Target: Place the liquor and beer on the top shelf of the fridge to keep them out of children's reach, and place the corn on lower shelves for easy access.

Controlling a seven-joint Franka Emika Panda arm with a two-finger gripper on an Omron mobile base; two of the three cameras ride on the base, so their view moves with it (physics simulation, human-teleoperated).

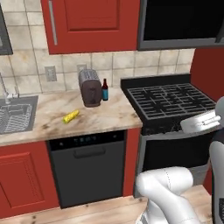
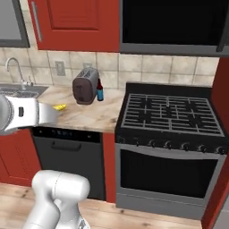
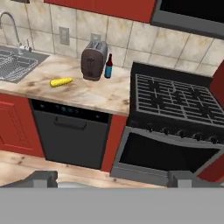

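The corn (image 2: 59, 107) is half hidden behind the robot's arm. The sink (image 1: 17, 114) is cut off by the left edge. The beer (image 1: 105, 90) label is too small to read.

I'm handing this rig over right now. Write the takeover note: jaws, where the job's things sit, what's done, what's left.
Gripper: jaws open, holding nothing, raised well back from the counter.
Beer: upright at the back of the counter, just right of the toaster, between it and the stove.
Corn: lying on the counter between the sink and the toaster, above the dishwasher.
Done: nothing judged from here; beer and corn are both on the counter.
Left: beer and liquor to the fridge's top shelf, corn to a lower shelf.
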